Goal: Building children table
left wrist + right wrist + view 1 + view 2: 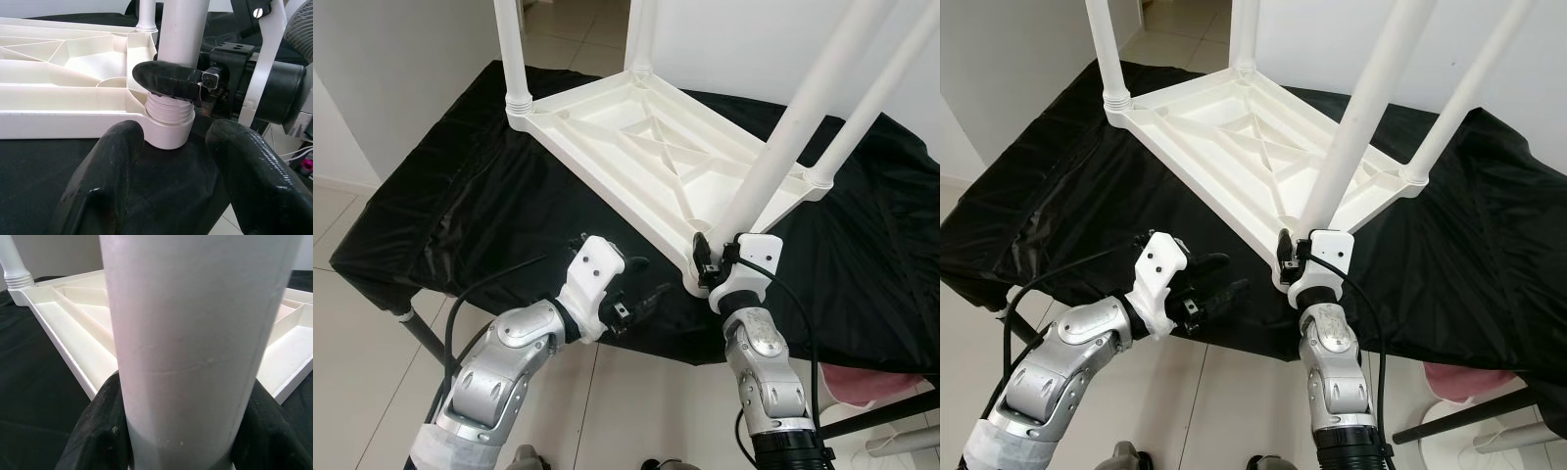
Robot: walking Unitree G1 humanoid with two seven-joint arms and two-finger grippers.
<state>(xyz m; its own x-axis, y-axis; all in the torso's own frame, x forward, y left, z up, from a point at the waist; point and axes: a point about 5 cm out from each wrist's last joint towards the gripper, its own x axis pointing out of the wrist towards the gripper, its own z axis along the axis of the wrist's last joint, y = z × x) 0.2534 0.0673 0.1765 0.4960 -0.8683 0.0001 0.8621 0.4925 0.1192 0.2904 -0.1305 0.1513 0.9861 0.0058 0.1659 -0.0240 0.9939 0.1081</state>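
Tabletop (646, 147) upside down on black-draped surface (440, 196), four legs up; my right claw (717, 257) clenched on near-corner leg (783, 137), rings showing at its socket, seated; left claw (631, 294) released, just beside that corner.

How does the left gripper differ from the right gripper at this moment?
The right gripper is shut on the near white plastic table leg just above its socket; the left gripper is open, holding nothing. The right one is at the upturned white tabletop; the left one hangs beside it over the black cloth. Both have black fingers.
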